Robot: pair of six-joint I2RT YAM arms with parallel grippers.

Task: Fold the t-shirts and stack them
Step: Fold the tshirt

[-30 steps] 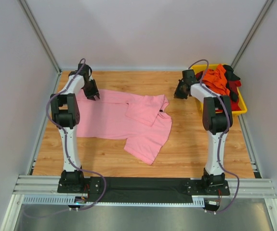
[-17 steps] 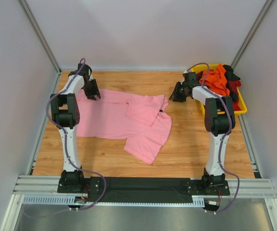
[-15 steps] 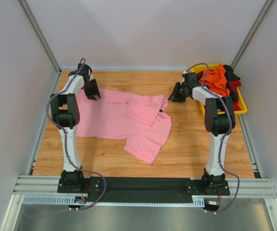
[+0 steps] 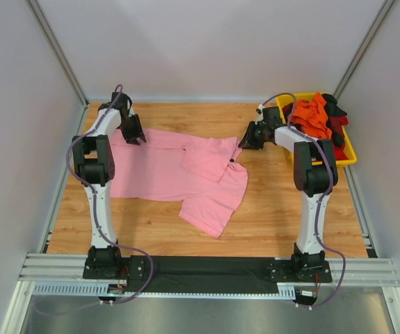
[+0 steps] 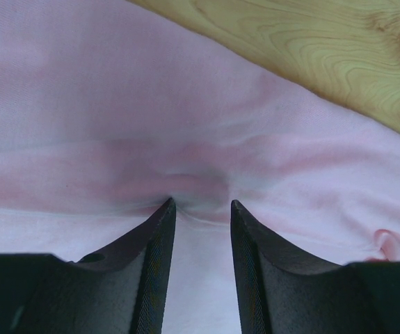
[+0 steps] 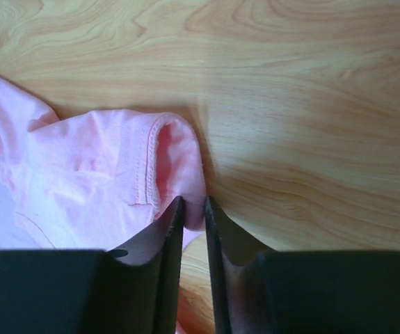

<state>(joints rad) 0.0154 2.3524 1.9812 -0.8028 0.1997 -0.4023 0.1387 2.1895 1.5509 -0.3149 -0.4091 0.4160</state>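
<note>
A light pink t-shirt [image 4: 165,174] lies spread across the wooden table, with one part folded over itself near its right end. My left gripper [image 4: 134,135] is at the shirt's far left corner. Its jaws stand open, tips [image 5: 201,203] pressed into the pink cloth [image 5: 186,104], which wrinkles around them. At the shirt's far right edge my right gripper [image 4: 245,142] has its jaws nearly together [image 6: 193,200], with a hemmed fold of the pink cloth [image 6: 81,160] pinched between them. Orange [image 4: 312,115], black [image 4: 333,104] and red [image 4: 339,136] t-shirts are heaped in the bin.
A yellow plastic bin [image 4: 349,157] stands at the table's far right corner, just behind the right arm. White walls close in the table on the left, back and right. Bare wood [image 4: 283,209] shows to the right of the pink shirt.
My right gripper has swung left from beside the bin to the pink shirt's right edge, and its jaws have opened and closed on the hem. The left arm has stayed put.
</note>
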